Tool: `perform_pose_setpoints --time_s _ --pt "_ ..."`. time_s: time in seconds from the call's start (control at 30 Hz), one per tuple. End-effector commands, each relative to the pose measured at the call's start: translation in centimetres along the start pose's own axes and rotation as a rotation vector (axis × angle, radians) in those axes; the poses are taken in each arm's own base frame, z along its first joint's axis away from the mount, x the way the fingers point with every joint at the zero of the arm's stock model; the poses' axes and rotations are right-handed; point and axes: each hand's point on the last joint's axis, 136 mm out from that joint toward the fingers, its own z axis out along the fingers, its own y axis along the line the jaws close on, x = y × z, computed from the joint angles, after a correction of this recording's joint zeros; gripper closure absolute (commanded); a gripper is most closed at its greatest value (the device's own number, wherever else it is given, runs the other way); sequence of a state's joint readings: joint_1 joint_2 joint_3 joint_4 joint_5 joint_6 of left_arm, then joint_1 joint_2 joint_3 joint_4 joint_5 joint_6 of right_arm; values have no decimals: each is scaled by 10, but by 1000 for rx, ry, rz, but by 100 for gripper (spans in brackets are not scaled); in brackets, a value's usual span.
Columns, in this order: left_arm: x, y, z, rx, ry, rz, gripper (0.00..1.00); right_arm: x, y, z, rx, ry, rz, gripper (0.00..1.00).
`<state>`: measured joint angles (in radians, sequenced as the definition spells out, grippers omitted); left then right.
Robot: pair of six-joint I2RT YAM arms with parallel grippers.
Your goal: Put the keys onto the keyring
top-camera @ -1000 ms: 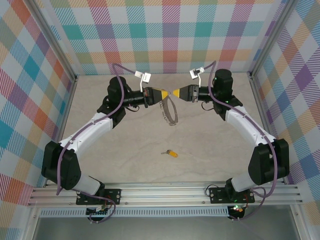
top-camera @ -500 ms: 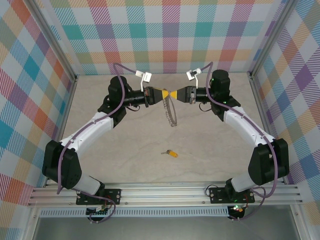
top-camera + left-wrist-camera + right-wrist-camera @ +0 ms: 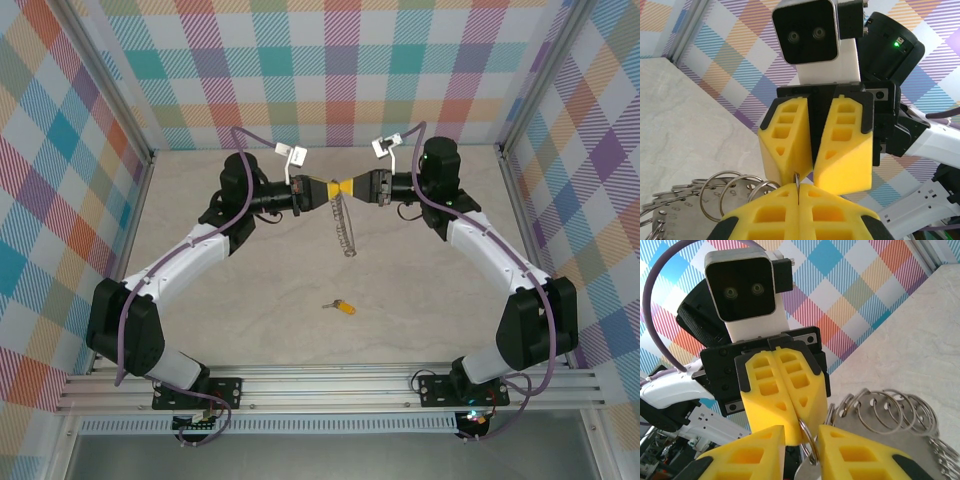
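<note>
Silver keyring (image 3: 344,225) at top middle, pinched tight in left gripper (image 3: 333,191); right gripper (image 3: 345,189) around it too, cannot tell if squeezing. Readying ring. Next: pick up orange key (image 3: 344,307), lower middle.

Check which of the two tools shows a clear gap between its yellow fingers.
The right tool: its fingers stand apart with a loop of the keyring between them. The left tool has its fingers pressed together on the keyring.

Overhead rear view of whole table (image 3: 260,310); two close wrist views facing each other's jaws.
</note>
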<state>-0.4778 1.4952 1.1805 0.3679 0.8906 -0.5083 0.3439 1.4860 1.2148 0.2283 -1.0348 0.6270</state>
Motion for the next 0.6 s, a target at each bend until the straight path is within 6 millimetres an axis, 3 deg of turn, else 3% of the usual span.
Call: perform_pose_setpoints --time_s 0.0,0.17,0.27,0.43,0.57 --pt "-14 -23 2 56 -18 62 100 -7 16 3 -50 7 -59 86" --pt "-16 -24 2 51 -23 68 100 -2 16 2 -44 15 -59 90" --pt "-17 -25 1 39 -29 74 100 2 17 0 -39 18 -65 100" --pt "-26 -18 -2 -33 -66 59 98 2 19 -3 -9 -2 -91 100" --pt "-42 -8 -19 -186 -171 46 55 -7 24 -10 35 -60 -152 100"
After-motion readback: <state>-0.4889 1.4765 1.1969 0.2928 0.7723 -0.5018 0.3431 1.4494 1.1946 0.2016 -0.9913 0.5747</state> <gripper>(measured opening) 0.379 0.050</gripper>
